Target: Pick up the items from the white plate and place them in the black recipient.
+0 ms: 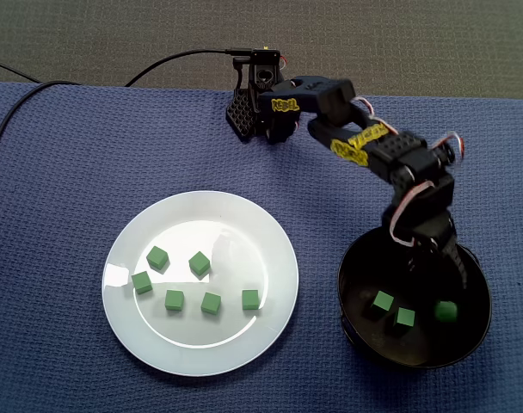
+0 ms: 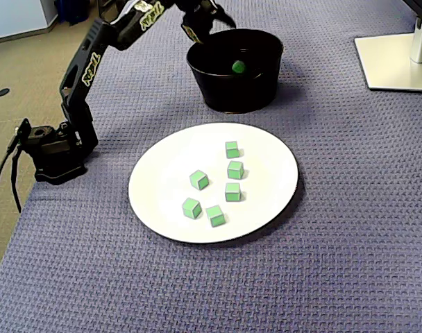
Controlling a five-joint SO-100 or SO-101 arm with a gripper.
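Note:
Several green cubes lie on the white plate (image 1: 206, 219) (image 2: 162, 177), among them one at the top left (image 1: 157, 257) and one at the right (image 1: 250, 299); in the other fixed view the farthest cube (image 2: 232, 149) lies toward the bowl. The black bowl (image 1: 343, 288) (image 2: 232, 94) holds three green pieces (image 1: 383, 301) (image 1: 405, 317) (image 1: 446, 311); only one green piece (image 2: 238, 66) shows in the side-on fixed view. My gripper (image 1: 438, 268) (image 2: 212, 31) hangs over the bowl's rim, open, with nothing between its fingers.
The arm's base (image 1: 260, 107) (image 2: 51, 149) is clamped at the edge of the blue woven mat, with a black cable (image 1: 38, 86) trailing off. A white monitor foot (image 2: 398, 59) stands beyond the bowl.

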